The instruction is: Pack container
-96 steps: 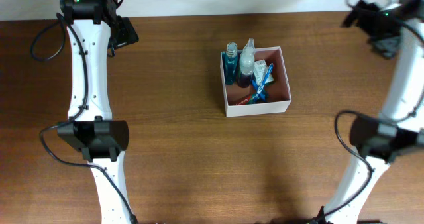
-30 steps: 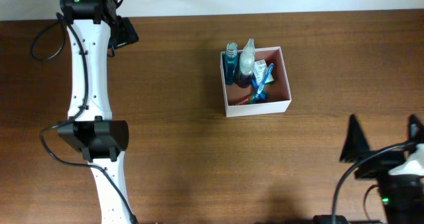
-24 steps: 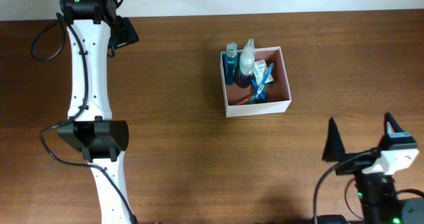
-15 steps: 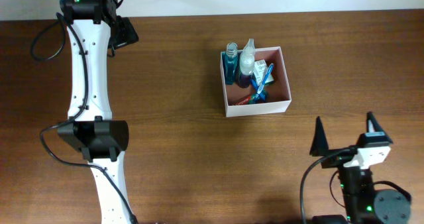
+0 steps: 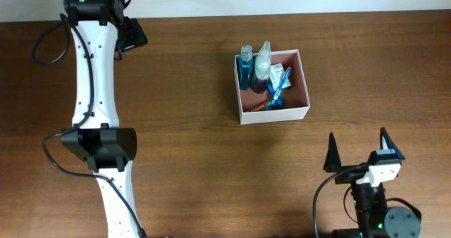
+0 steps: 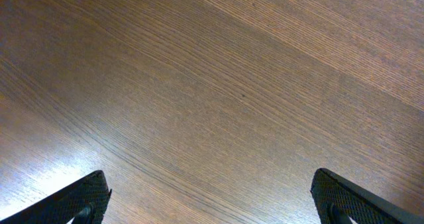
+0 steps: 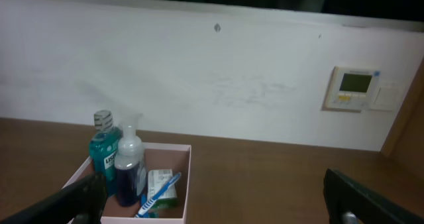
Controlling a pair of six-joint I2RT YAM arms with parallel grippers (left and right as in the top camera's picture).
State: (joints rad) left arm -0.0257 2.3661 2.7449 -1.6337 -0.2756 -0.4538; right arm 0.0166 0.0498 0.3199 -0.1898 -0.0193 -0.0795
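The container (image 5: 275, 114) is a square white box with a reddish-brown inside, at the table's back centre. In it stand a teal mouthwash bottle (image 5: 245, 65) and a clear bottle of dark liquid (image 5: 262, 65). A blue toothbrush (image 5: 280, 90), a green-and-white packet (image 5: 277, 74) and a red tube (image 5: 261, 105) lie beside them. My right gripper (image 5: 359, 153) is open and empty near the front edge, facing the back wall. My left gripper (image 5: 132, 35) is open and empty at the far back left, over bare wood (image 6: 212, 204).
A white wall runs behind the table's back edge, with a small wall panel (image 7: 355, 86) at the right. The left arm's white links (image 5: 95, 90) stretch along the left side. The right arm's base (image 5: 394, 220) sits at the front right.
My right arm has swung from the back right corner down to the front right and slid left, now pointing level toward the back wall. The left arm and the container's contents have not moved.
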